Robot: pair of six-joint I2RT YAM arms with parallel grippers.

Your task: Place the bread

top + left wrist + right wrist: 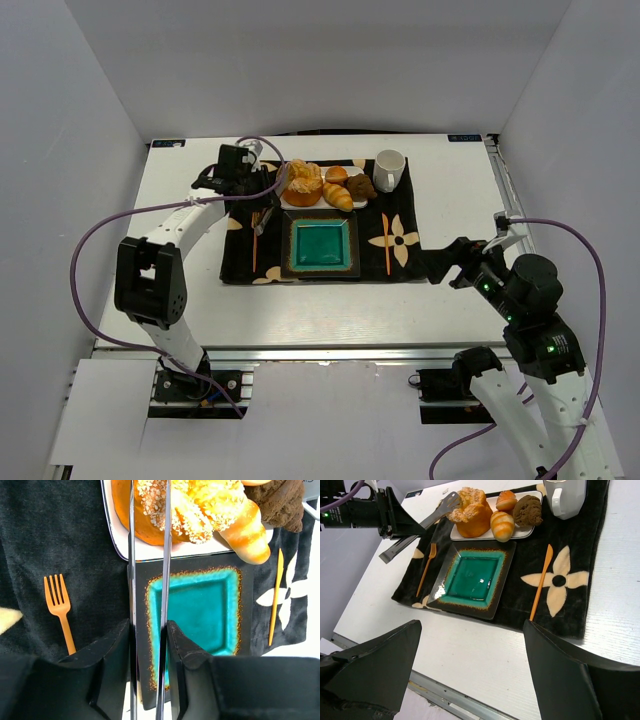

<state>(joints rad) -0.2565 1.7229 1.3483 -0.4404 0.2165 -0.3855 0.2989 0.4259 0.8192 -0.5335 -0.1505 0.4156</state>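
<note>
Top view: the bread (pixel 303 183) lies just behind the plate (pixel 287 245), with the left gripper (pixel 243 168) beside it.

Left wrist: this gripper is clamped on the tongs (pixel 131 555). Their blades are nearly together over the bread, so I think they may only scrape its top and slip.

Right wrist: the right gripper (pixel 470 630) is wide open and empty.

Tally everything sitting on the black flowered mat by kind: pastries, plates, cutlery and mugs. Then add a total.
Pastries: 4 (bread, croissant, small bun, muffin)
Plates: 2 (white plate, teal plate)
Cutlery: 2 (fork, knife)
Mug: 1
Total: 9
</note>
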